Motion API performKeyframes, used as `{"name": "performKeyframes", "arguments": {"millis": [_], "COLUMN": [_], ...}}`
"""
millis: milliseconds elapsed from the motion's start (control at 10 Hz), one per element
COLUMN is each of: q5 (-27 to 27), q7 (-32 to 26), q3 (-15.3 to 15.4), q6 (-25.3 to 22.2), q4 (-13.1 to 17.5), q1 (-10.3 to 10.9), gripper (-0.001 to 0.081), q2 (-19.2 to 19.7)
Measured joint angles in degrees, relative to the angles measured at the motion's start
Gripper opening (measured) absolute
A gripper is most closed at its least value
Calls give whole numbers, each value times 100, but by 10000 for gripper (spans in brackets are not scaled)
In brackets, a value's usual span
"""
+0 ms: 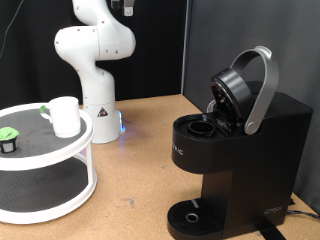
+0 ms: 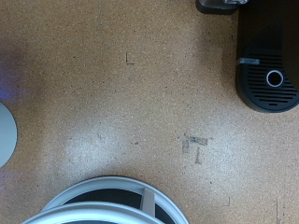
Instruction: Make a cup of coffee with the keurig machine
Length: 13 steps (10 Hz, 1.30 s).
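The keurig machine (image 1: pixel 235 150) stands at the exterior view's right, its lid with the silver-grey handle (image 1: pixel 262 88) raised open and the pod chamber (image 1: pixel 203 126) exposed; I cannot tell whether a pod is in it. Its round drip tray (image 1: pixel 190 215) is bare. The white cup (image 1: pixel 65 116) stands on the top tier of a white round stand (image 1: pixel 45 160) at the left, beside a small dark pod with green top (image 1: pixel 10 137). The gripper's tips just show at the exterior view's top edge; the arm (image 1: pixel 95 50) reaches up out of frame. The wrist view looks down on the machine's drip tray (image 2: pixel 269 82) and the stand's rim (image 2: pixel 103 191).
The arm's white base (image 1: pixel 100 115) stands behind the stand on the brown cork tabletop (image 1: pixel 140 170). A black curtain (image 1: pixel 160 40) hangs behind. A bit of tape (image 2: pixel 196 143) marks the table. A grey object (image 2: pixel 5 133) sits at the wrist view's edge.
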Motion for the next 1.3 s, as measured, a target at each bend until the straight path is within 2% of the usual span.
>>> {"name": "performKeyframes", "arguments": {"millis": [200,400,600,1000,1300], "q5": [0,-29,-318,-361,-554], "q7": [-171,-454,-726,-1059,-1632], "q3": [-152,-518,-817,-972,-1456], "q6": [-78,-259,-339,-448,-450], "q4": [26,138,220,205,180], "q1": [-14,-98,-233,-261,-359], "gripper": [803,803,803,803,803], "q2": [0,0,1,3,-9]}}
